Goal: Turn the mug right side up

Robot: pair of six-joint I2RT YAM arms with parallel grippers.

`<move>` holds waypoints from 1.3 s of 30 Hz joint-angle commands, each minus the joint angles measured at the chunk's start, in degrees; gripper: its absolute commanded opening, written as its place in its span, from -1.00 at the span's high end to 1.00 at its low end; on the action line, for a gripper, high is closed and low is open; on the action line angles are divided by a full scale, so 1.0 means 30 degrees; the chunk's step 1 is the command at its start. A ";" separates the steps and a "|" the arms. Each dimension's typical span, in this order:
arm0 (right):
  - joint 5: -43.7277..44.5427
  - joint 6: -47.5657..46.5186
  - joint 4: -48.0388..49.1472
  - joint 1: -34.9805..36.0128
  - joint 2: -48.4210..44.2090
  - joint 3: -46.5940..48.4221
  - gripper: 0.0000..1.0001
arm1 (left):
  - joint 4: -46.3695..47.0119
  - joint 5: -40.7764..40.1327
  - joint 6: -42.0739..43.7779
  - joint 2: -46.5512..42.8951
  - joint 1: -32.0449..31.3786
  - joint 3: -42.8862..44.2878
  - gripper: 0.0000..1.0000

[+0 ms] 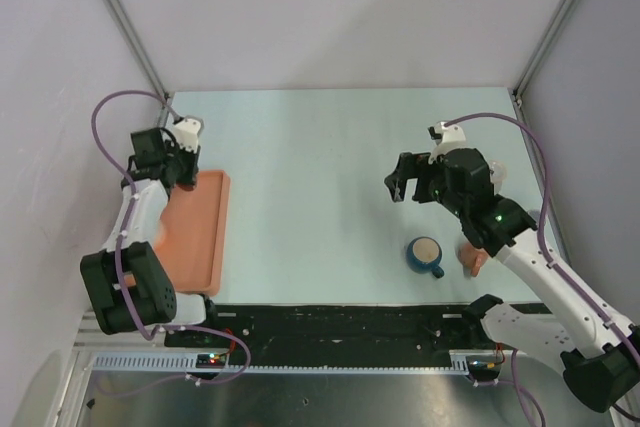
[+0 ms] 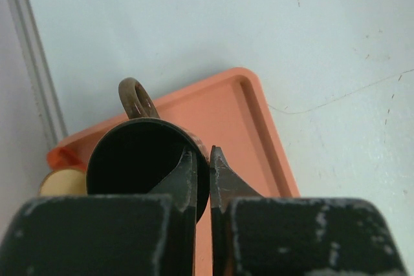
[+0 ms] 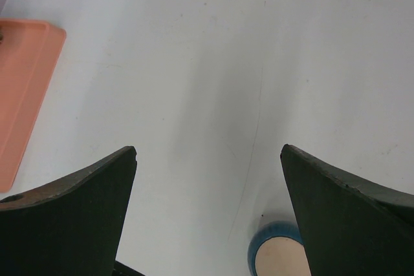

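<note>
A dark brown mug (image 2: 139, 159) with a brown loop handle fills the left wrist view, its dark mouth facing the camera, above the orange tray (image 2: 239, 121). My left gripper (image 2: 202, 153) is shut on the mug's wall, one finger inside the mouth and one outside. In the top view the left gripper (image 1: 180, 162) is over the tray's far end (image 1: 210, 187) and hides the mug. My right gripper (image 1: 400, 187) is open and empty above the table; its jaws stand wide apart in the right wrist view (image 3: 208, 150).
A blue mug (image 1: 426, 255) with a beige round face up stands by the right arm; it also shows in the right wrist view (image 3: 275, 260). A peach object (image 1: 470, 259) lies beside it. A cream object (image 2: 59, 182) sits at the tray's left.
</note>
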 commanded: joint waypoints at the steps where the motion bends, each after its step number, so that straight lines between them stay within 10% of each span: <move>1: 0.1083 0.0083 0.0797 0.0744 -0.0777 0.0055 -0.99 | 0.6475 0.1643 -0.1449 -0.0972 -0.0052 -0.2293 1.00; 13: 0.2675 0.0241 0.0242 0.2223 -0.1955 0.0065 -0.99 | 0.8722 0.2413 -0.1387 -0.0506 0.0006 -0.4528 1.00; 19: 0.3496 0.0602 -0.0616 0.2268 -0.2127 0.0063 -0.99 | 0.6417 0.2536 -0.1450 -0.0093 0.0244 -0.3605 0.07; 28: 0.4849 0.3095 -0.3686 0.1809 -0.1866 0.0051 -0.99 | 0.4746 0.2164 -0.1215 -0.0758 0.0660 -0.2963 -0.40; 39: 0.4314 0.6707 -0.8577 -0.7695 -0.2924 -0.0365 -0.97 | -0.1378 0.1693 -0.3681 -0.1869 0.0504 0.3408 -0.75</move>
